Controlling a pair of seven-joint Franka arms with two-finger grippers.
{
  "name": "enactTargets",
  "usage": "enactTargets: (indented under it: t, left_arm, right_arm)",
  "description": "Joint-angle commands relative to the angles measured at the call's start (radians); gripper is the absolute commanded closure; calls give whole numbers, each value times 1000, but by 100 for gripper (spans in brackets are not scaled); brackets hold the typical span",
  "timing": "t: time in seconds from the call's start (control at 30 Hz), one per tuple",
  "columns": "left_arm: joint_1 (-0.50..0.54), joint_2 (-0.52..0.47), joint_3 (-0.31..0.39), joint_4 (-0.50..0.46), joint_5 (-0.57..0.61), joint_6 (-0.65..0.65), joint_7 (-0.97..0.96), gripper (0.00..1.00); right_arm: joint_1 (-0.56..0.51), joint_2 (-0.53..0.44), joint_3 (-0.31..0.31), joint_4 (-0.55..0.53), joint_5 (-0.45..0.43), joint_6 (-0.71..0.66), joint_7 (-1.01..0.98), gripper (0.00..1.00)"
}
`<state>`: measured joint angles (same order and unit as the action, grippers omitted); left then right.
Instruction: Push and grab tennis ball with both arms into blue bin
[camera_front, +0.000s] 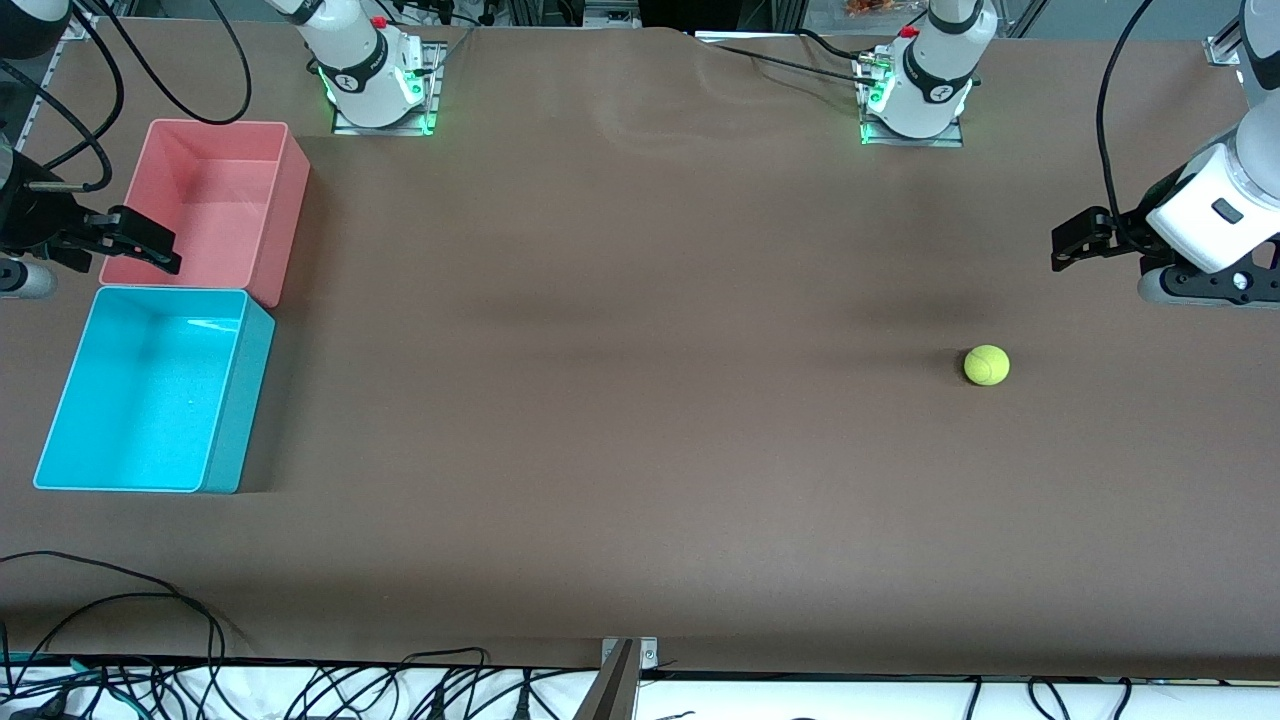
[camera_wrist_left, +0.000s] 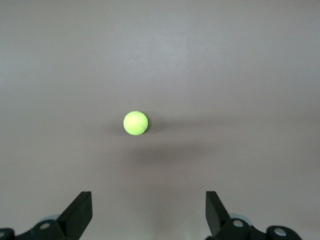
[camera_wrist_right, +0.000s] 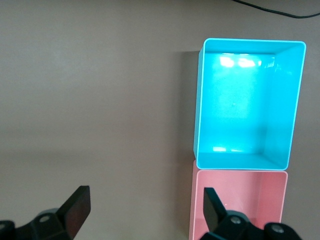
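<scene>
**Ball on open cloth at the left arm's end; both grippers raised, jaws apart**

Front view: the tennis ball (camera_front: 986, 365) sits alone on the brown table (camera_front: 620, 420) toward the left arm's end, well apart from the bins. The left gripper (camera_front: 1068, 240) hangs above the table at that end, not touching the ball. The blue bin (camera_front: 60, 440) stands at the right arm's end, touching the pink bin (camera_front: 285, 215), which lies farther from the front camera. The right gripper (camera_front: 150, 245) hangs over the pink bin's wall, just beside the seam between the two bins. From this angle neither gripper's finger gap can be read.

Left wrist view: fills in the jaw state. The left gripper (camera_wrist_left: 149, 212) has its two fingers (camera_wrist_left: 80, 212) spread wide with nothing between them. The tennis ball (camera_wrist_left: 135, 123) lies ahead of the jaws, roughly on their centre line, clear of both tips. The bins do not show here.

Right wrist view: the right gripper (camera_wrist_right: 146, 210) is also spread wide and holds nothing. One finger (camera_wrist_right: 215, 207) overlaps the pink bin (camera_wrist_right: 270, 200); the blue bin (camera_wrist_right: 200, 100) lies ahead of that finger, its inside bare. The ball does not show here.
</scene>
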<state>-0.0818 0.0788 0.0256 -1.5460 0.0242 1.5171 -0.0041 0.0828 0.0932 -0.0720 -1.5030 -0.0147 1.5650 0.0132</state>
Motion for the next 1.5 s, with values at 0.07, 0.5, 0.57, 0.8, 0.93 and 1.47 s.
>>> enactTargets:
  t: [0.07,0.5,0.57,0.8,0.93,1.47]
  left_arm:
    - [4,9,1,4,16,6,4,0]
    - [8,22,5,4,22,5,-10,100]
    - [13,22,5,4,23,5,-10,100]
    - [46,26,5,4,23,5,-17,100]
    - [74,44,7,4,26,6,-46,100]
    - [194,150,5,-13,62,98,-86,100]
  right_arm:
    - [0,-15,1,-8,-5,-8,-6,0]
    - [0,-13,0,-8,-5,-8,-7,0]
    - [0,-13,0,-8,-5,-8,-7,0]
    - [0,-13,0,-8,-5,-8,-7,0]
    - [0,-13,0,-8,-5,-8,-4,0]
    - [0,-13,0,-8,-5,-8,-6,0]
